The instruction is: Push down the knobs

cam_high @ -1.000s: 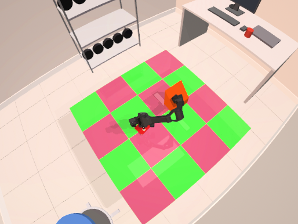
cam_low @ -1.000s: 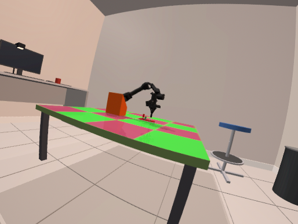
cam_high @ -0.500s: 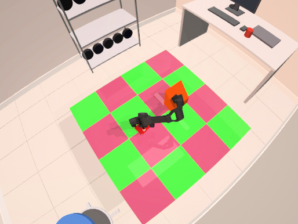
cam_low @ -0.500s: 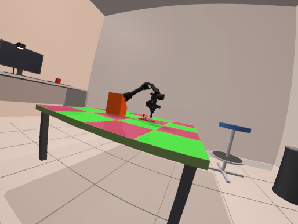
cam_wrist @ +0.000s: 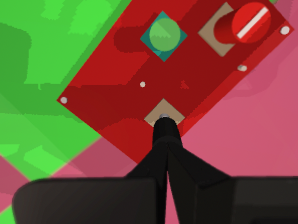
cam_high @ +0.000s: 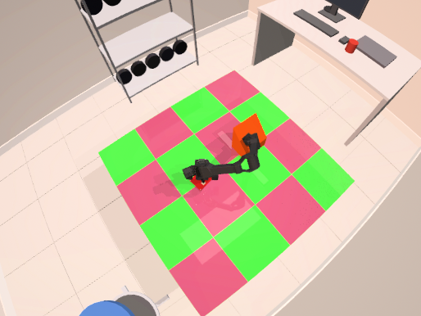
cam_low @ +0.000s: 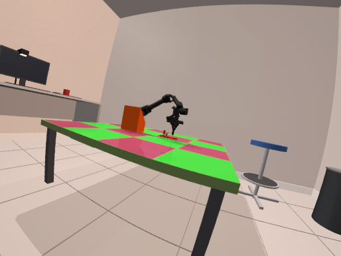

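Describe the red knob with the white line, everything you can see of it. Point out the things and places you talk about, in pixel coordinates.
The red knob point(cam_wrist: 251, 22) is a smooth, plastic-looking cylinder, its flat round top crossed by one white stripe. It stands upright over a tan square potentiometer point(cam_wrist: 209, 33) near an edge of the red board point(cam_wrist: 107, 95). The gripper point(cam_wrist: 165, 122) is away from it.

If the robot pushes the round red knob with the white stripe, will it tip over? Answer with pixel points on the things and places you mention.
The round red knob with the white stripe point(cam_wrist: 251, 22) might tilt if pushed sideways, since it stands tall above its tan square base point(cam_wrist: 206, 33). Its flat top looks fairly easy to press straight down.
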Controlling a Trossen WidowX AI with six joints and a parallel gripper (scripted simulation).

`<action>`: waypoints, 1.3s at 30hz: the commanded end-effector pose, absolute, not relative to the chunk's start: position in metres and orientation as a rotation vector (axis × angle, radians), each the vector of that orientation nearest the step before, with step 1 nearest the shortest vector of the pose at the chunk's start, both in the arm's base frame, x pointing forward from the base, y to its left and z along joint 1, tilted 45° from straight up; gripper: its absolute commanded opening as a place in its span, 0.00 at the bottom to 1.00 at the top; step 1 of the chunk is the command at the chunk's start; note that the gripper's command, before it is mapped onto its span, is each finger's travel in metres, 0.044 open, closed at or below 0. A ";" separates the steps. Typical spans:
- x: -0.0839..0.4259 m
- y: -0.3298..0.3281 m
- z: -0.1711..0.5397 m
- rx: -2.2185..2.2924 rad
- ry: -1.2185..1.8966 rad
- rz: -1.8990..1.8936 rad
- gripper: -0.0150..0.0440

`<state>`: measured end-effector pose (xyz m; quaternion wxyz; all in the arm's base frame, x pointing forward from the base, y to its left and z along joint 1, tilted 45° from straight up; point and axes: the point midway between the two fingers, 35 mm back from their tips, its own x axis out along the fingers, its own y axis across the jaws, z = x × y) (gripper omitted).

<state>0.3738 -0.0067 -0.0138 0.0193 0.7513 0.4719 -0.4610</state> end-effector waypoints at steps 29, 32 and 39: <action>0.379 0.017 -0.032 2.292 1.509 -1.417 0.25; 0.379 0.017 -0.032 2.292 1.509 -1.417 0.25; 0.379 0.017 -0.033 2.292 1.509 -1.416 0.25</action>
